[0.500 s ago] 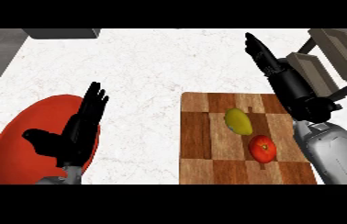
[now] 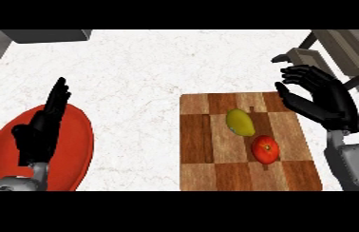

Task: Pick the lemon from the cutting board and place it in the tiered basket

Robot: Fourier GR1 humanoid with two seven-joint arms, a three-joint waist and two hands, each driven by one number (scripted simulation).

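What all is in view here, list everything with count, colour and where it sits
lemon: one, yellow, on the cutting board, upper middle
tomato: one, red, on the board, just below-right of the lemon
cutting board: one, brown wood checker, counter's right side
plate: one, red, lower left, partly under the left hand
tiered basket: one, grey, top right corner, cut off
left hand: black, open, resting over the plate
right hand: black, open, above the board's top right corner

Light is even and bright across the white speckled table point(image 2: 154, 74), with no glare or hot spots. Shadows are faint: only a soft dark edge beneath the lemon point(image 2: 240, 121) and tomato point(image 2: 265, 149). Nothing looks out of focus, and straight edges stay straight toward the borders.
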